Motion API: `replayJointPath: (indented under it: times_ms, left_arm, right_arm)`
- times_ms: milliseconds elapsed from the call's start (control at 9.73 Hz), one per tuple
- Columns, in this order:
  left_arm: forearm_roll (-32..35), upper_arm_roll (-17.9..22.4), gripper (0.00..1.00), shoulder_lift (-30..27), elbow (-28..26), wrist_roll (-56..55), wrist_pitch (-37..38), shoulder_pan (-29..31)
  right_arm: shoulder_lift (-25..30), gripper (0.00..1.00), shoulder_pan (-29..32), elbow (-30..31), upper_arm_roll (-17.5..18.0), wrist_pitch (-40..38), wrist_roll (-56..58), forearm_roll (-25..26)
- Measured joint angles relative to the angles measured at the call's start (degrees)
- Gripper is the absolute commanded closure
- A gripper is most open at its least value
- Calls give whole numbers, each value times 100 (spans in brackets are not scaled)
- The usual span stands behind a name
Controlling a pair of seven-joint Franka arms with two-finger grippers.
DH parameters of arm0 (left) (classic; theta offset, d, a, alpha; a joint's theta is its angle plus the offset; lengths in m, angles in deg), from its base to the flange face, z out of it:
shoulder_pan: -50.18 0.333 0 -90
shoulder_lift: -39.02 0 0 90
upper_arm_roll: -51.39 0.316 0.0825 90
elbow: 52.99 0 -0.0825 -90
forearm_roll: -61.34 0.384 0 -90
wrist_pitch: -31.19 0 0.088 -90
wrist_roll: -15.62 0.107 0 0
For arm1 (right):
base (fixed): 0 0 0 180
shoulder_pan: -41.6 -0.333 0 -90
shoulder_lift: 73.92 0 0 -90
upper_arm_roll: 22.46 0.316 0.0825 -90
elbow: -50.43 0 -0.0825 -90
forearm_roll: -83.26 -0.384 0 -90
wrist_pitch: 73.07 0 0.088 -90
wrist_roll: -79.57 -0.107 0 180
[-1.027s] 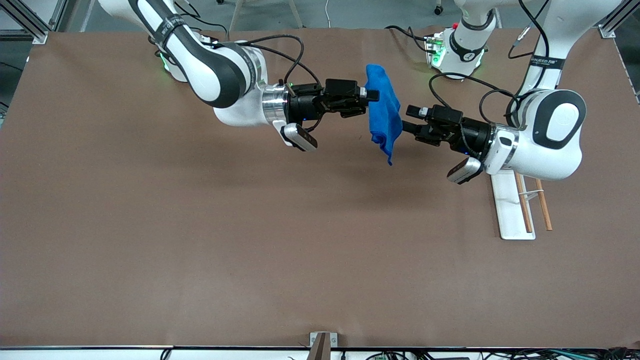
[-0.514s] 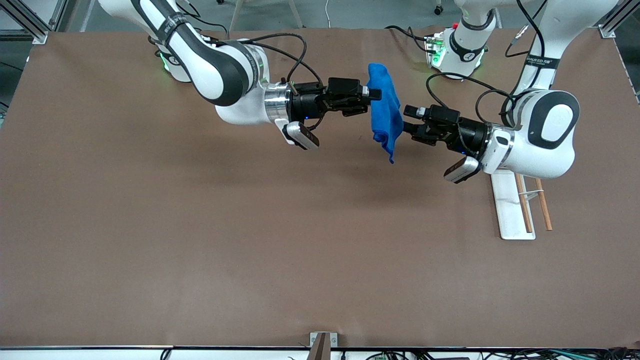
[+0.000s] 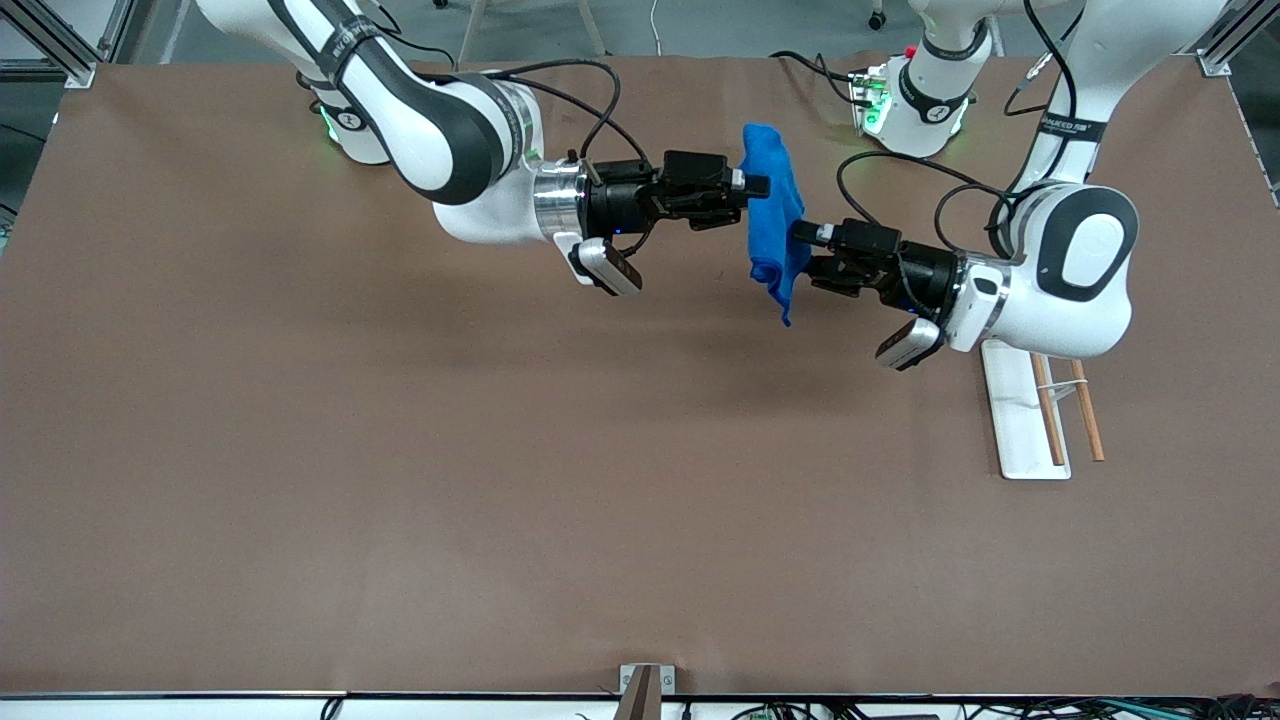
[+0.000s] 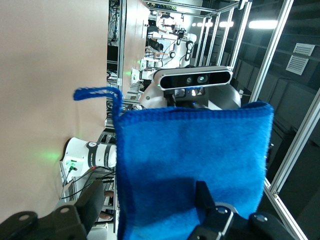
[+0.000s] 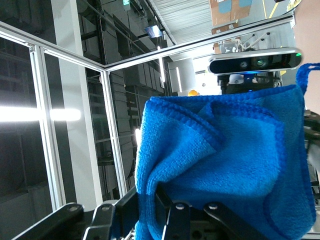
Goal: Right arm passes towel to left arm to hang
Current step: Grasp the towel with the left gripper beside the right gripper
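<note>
Left gripper point(image 3: 800, 250) has closed in, spread jaws now straddling the blue towel point(image 3: 772, 215) that hangs midair above the table point(image 3: 400, 480), pinched by the right gripper point(image 3: 757, 186); soft, light, floppy—grip the lower hem.

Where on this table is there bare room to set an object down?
The brown table lies bare nearer the front camera. The only clutter is the white tray with rods at the left arm's end, and the towel held mid-air above the table by the right gripper.
</note>
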Motion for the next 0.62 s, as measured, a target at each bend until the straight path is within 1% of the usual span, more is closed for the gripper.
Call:
replayJointPath:
  times_ms: [103,205,308,411,514,616]
  left_arm:
    - [-1,0,29,21,0,28,-13,2]
    - [-15,2,46,21,5,36,-34,12]
    - [-58,2,67,21,18,42,-46,27]
    - [-144,2,91,20,36,42,-46,41]
    - [-209,2,100,13,48,43,-53,44]
    - [-228,2,100,7,55,44,-64,44]
  right_arm:
    - [0,99,-4,0,0,10,0,-1]
    - [0,99,-10,-2,0,53,0,-1]
    - [0,99,-18,-3,0,100,0,-1]
    - [0,99,-24,-3,0,114,0,-1]
    - [0,99,-26,-3,0,119,0,-1]
    - [0,99,-27,-4,0,121,0,-1]
